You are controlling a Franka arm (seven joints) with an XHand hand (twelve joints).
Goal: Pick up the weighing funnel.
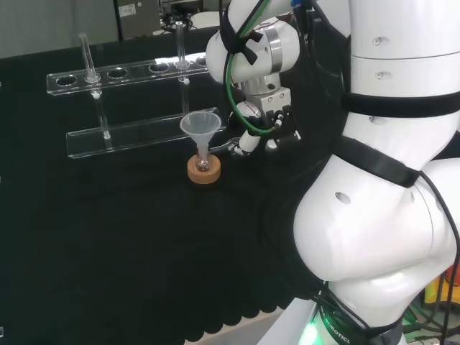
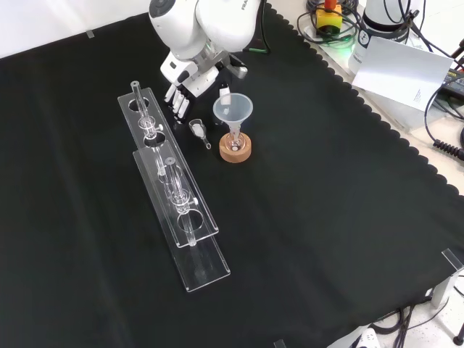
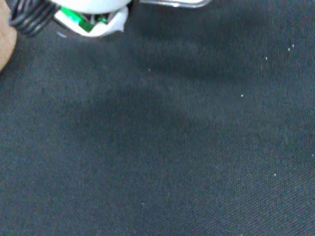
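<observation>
1. Your hand (image 2: 185, 85) hangs low over the surface (image 2: 326, 217), fingers (image 2: 179, 104) pointing down, relaxed, grasping nothing.
2. Your weighing funnel (image 2: 198, 131) lies on the cloth near those fingertips, between the rack (image 2: 196, 210) and the funnel (image 2: 232, 110) on its cork ring (image 2: 235, 151).
3. In the front view you have bare cloth right of the ring, out to the scalloped edge (image 2: 406, 148).

Weighing funnel (image 2: 198, 130) between rack (image 2: 161, 154) and funnel (image 2: 232, 111)
</observation>
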